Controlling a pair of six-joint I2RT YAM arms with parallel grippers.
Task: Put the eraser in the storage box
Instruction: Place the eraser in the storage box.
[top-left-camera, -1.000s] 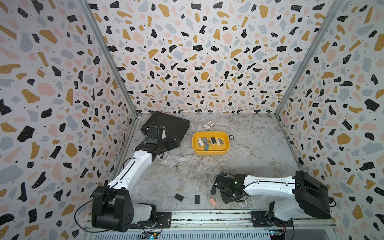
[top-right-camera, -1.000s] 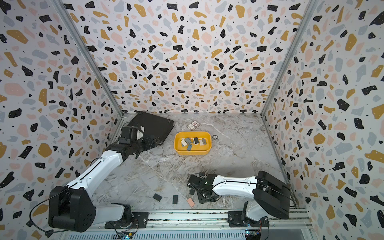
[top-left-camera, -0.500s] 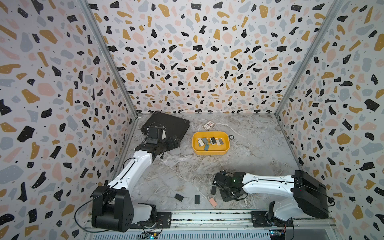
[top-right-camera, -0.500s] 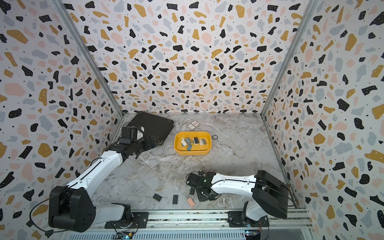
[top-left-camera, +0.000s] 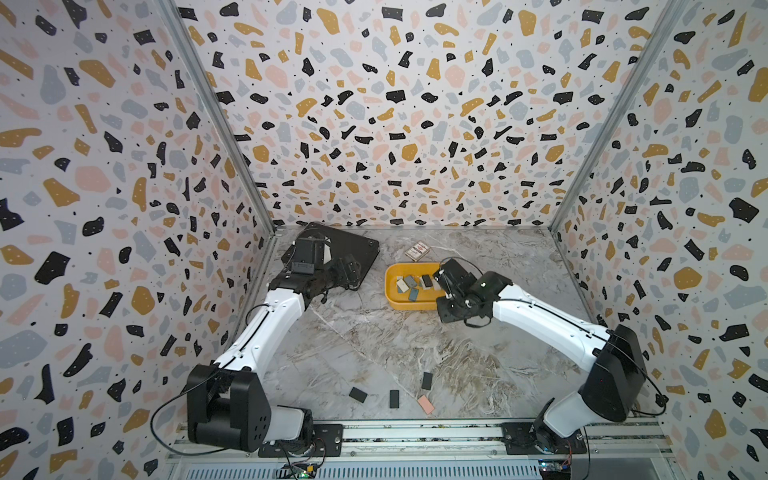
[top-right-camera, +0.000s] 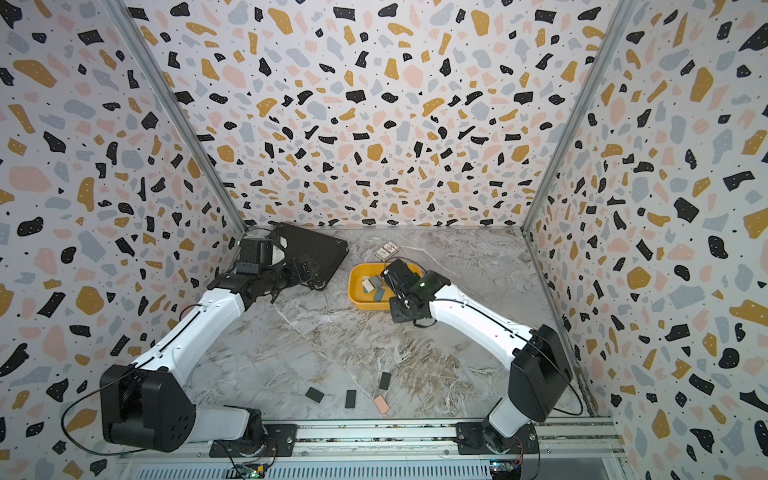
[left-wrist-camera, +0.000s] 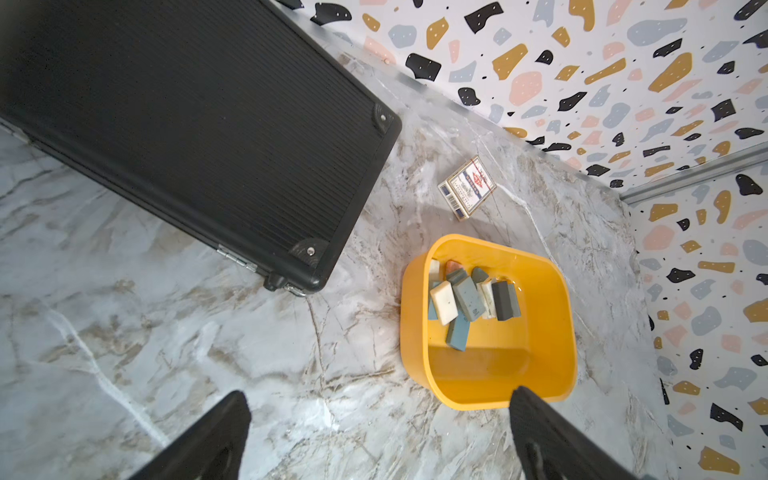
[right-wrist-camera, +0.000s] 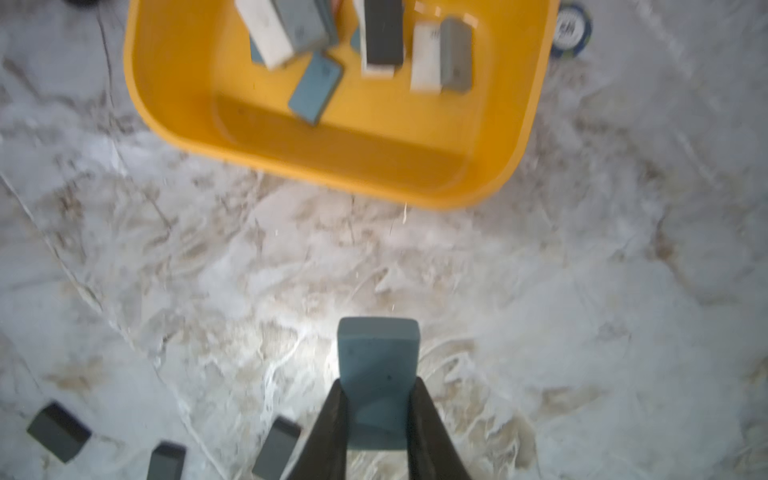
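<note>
The storage box (right-wrist-camera: 332, 174), far rim outside the right wrist view

Two robot arms: left arm (top-left-camera: 266, 328), right arm (top-left-camera: 548, 324); one yellow storage box (top-left-camera: 411, 305) holding at least seven overlapping erasers (left-wrist-camera: 467, 297); on the table (top-left-camera: 374, 340), three dark erasers (top-left-camera: 358, 394) (top-left-camera: 394, 399) (top-left-camera: 427, 380) and one pink eraser (top-left-camera: 425, 404); one blue eraser (right-wrist-camera: 376, 374) held; one black case (top-left-camera: 353, 249); one card pack (top-left-camera: 417, 251)

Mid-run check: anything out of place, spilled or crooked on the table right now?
Nothing spilled or damaged. The right gripper holds a blue-grey eraser squarely. Only untidiness: the erasers in the storage box lie in a jumbled heap, and four loose erasers lie near the front edge of the table.
</note>
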